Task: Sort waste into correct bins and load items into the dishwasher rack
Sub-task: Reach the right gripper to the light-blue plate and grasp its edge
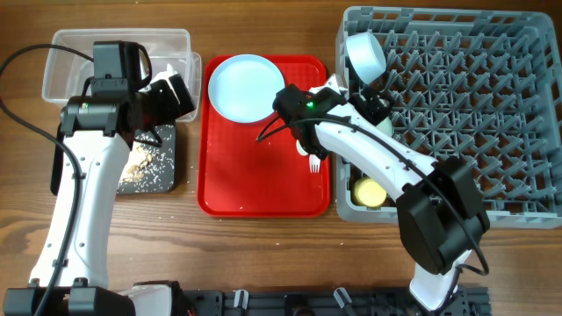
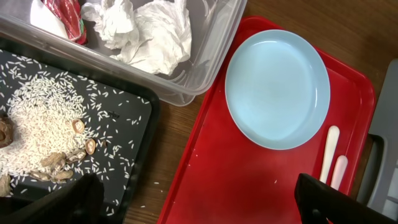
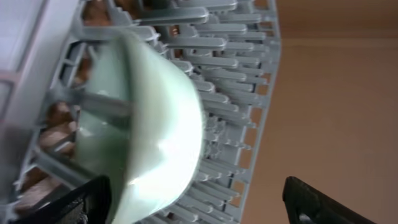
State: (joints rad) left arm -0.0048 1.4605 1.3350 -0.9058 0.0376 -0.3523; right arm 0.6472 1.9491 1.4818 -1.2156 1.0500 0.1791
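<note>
Left arm (image 1: pixel 77 189) extended forward, left gripper (image 2: pixel 199 202) facing down, fingers spread wide. Right arm (image 1: pixel 369 154) sharply bent at the elbow, right gripper (image 3: pixel 199 199) likewise spread wide.

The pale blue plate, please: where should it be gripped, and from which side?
Probably the plate's raised rim, pinched from above on the side facing the red tray's bare middle; it lies flat, face up, so only that lip offers a hold.

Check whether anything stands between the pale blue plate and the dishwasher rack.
Yes: the right arm lies over the right edge of the red tray, beside the pale blue plate, directly between it and the dishwasher rack.
</note>
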